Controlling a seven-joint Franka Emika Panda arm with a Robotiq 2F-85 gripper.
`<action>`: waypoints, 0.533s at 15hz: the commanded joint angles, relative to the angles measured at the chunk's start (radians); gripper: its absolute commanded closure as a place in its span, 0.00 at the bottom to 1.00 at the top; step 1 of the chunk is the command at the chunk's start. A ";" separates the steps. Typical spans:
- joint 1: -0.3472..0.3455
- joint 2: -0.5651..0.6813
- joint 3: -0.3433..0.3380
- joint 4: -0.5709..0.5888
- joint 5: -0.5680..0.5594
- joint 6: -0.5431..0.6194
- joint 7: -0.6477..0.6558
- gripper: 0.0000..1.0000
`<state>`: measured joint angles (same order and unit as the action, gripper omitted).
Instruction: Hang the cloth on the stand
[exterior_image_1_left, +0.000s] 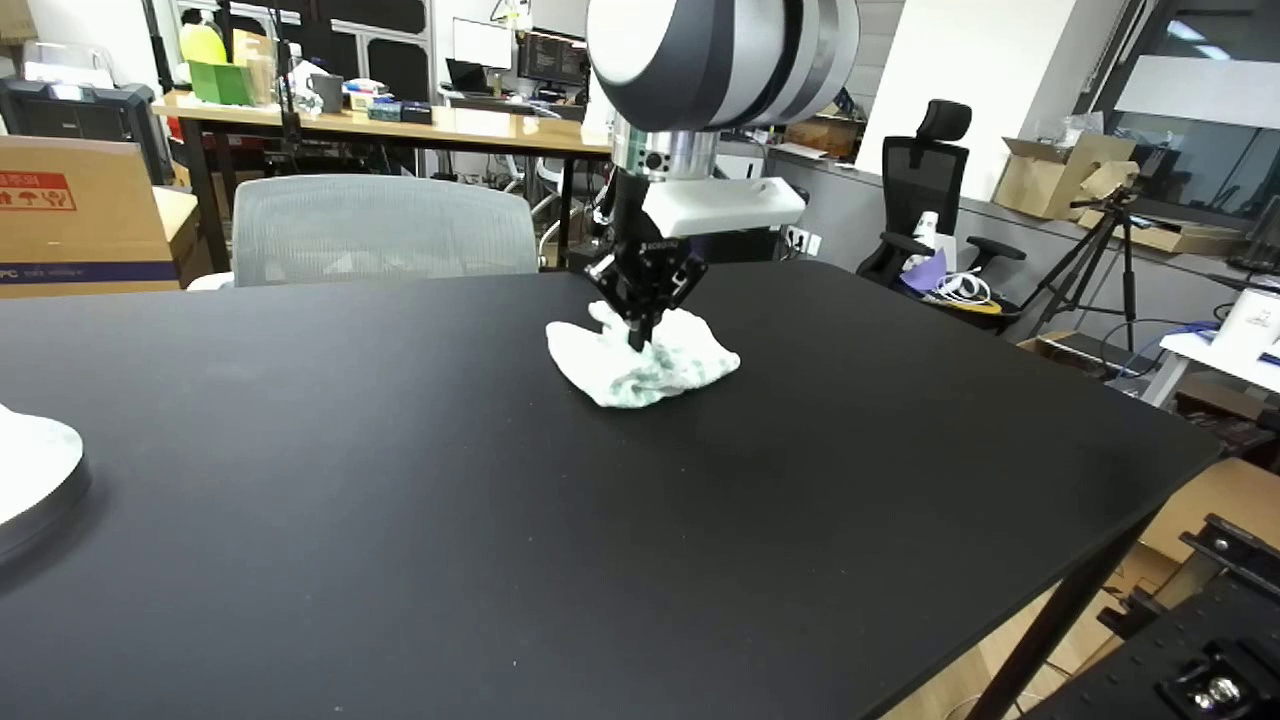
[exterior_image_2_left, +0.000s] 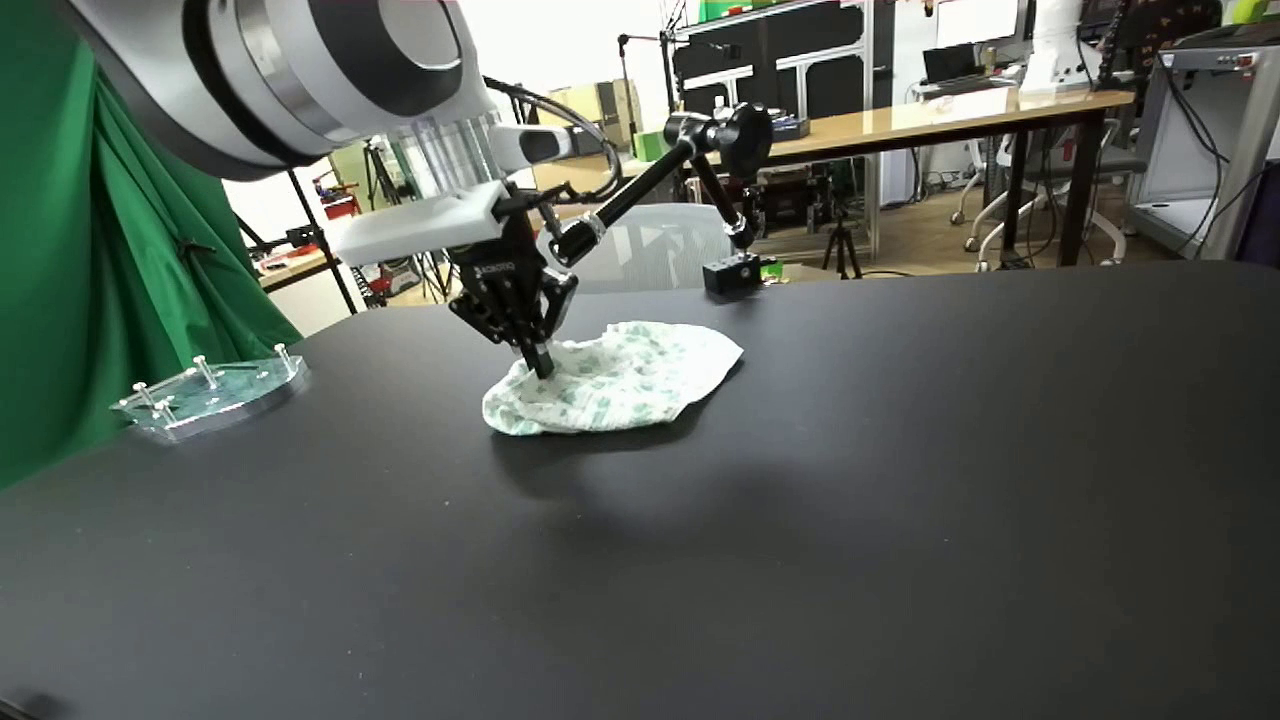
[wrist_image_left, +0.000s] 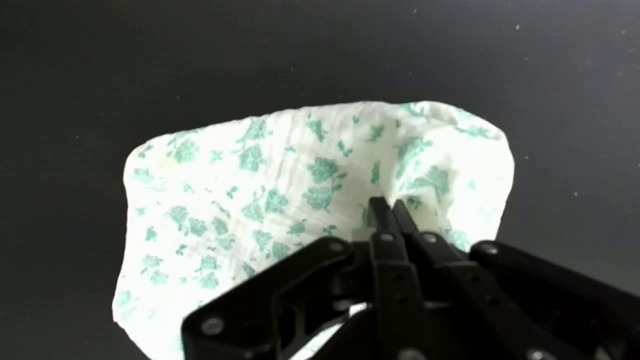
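- Tool (wrist_image_left: 391, 204): fingertips together, pinching a fold of the cloth (wrist_image_left: 280, 200); right of center in the wrist view.
- Cloth: white with green print, loosely spread on the dark counter (exterior_image_1_left: 480, 540), center of both exterior views; creases run to the fingertips.
- Clear plate (exterior_image_2_left: 222, 392): bears upright screws; on the counter, left side of an exterior view.
- White disc (exterior_image_1_left: 32, 458): cropped by the left edge of an exterior view.
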<state>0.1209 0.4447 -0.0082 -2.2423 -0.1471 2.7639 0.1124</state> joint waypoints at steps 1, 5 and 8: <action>0.022 -0.073 0.008 -0.002 0.023 -0.075 0.015 1.00; 0.048 -0.129 0.025 0.026 0.020 -0.175 0.036 1.00; 0.075 -0.152 0.015 0.082 -0.024 -0.247 0.087 1.00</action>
<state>0.1728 0.3248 0.0167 -2.2087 -0.1365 2.5970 0.1331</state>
